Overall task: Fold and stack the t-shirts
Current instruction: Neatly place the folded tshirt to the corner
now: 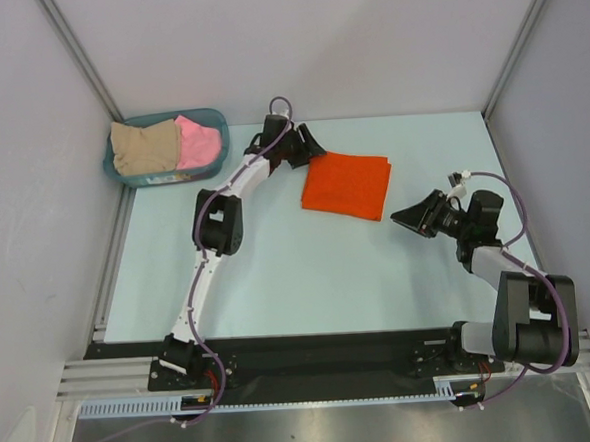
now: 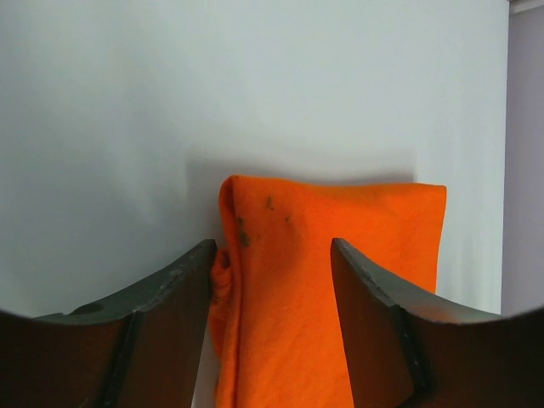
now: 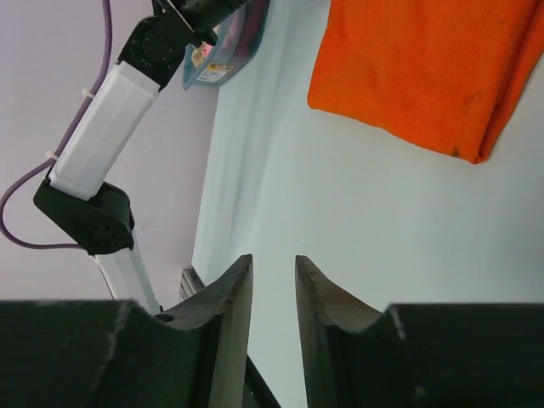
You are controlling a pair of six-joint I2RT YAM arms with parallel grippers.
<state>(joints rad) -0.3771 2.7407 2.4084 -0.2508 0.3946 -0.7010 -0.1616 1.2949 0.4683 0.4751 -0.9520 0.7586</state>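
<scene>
While the folded orange t-shirt (image 1: 346,185) lies flat near the middle of the pale table (image 1: 279,282), the left gripper (image 2: 270,251) hangs at its left edge, jaws wide and astride the cloth's folded border without closing on it. The right gripper (image 3: 274,263) sits apart from that shirt on its right side, its jaws only a narrow gap apart with nothing between them. The pink t-shirt (image 1: 198,142) and the beige t-shirt (image 1: 143,147) lie in the teal basket (image 1: 200,114) at the table's far left corner.
</scene>
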